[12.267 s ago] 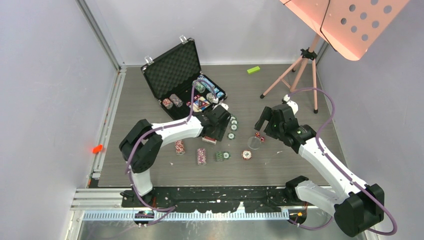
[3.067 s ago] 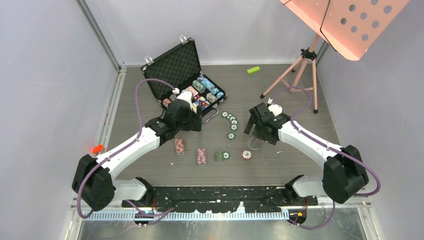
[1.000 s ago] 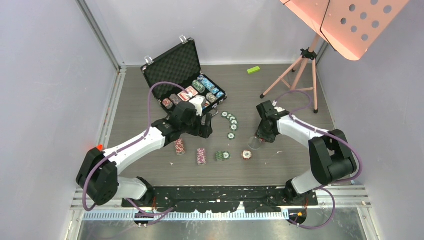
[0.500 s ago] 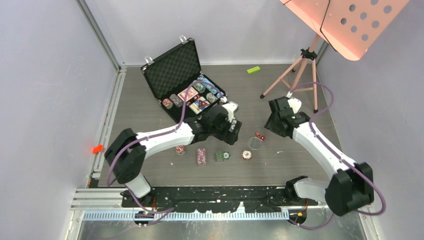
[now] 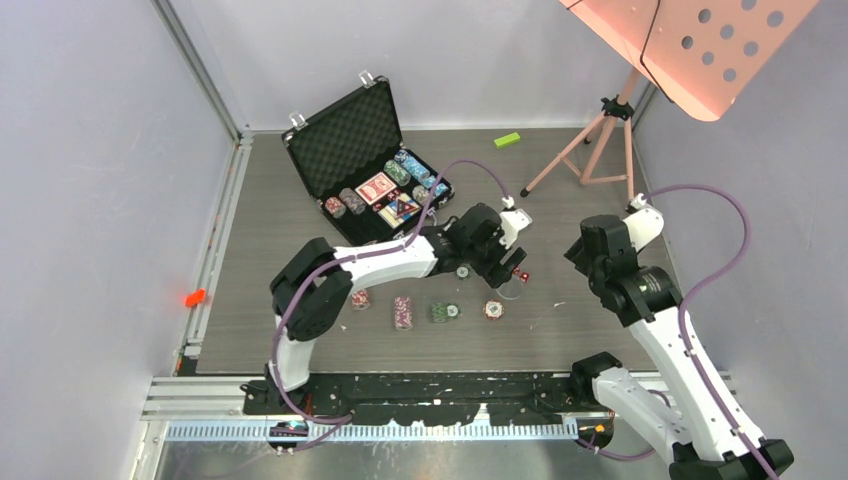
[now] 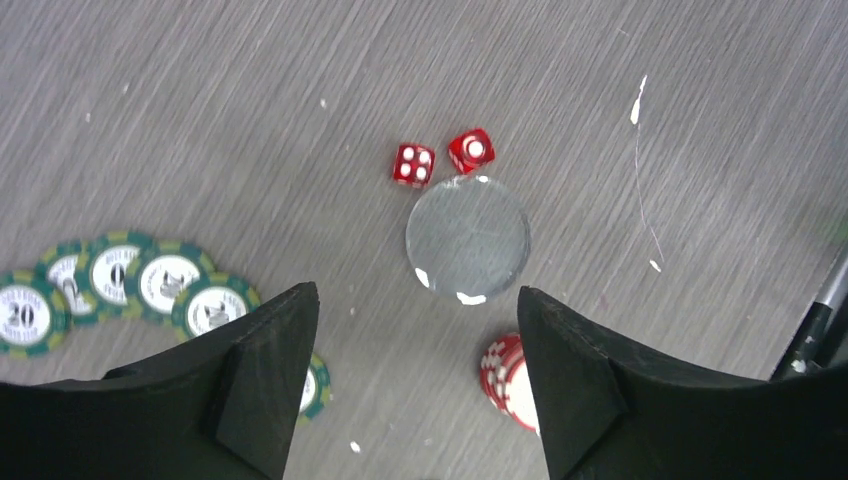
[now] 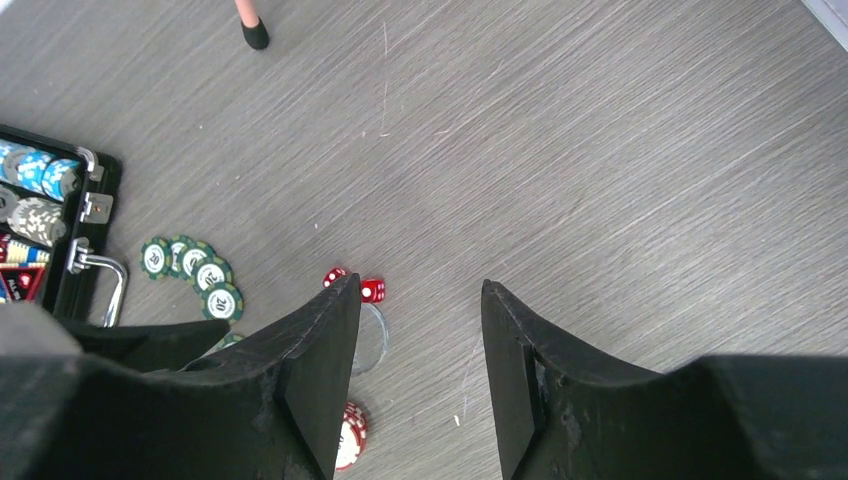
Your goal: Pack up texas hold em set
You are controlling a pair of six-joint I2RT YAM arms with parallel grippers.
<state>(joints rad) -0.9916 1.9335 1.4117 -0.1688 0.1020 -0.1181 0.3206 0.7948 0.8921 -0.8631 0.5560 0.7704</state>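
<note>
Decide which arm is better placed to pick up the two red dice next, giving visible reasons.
Left, probably. The left claw, open, hovers close over the two small red dice beside the clear round cup; the right claw, also open, hangs farther off.

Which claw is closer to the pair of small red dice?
Left. The left claw hangs open just above the small red dice; the right claw, also open, sits well off to their right.
</note>
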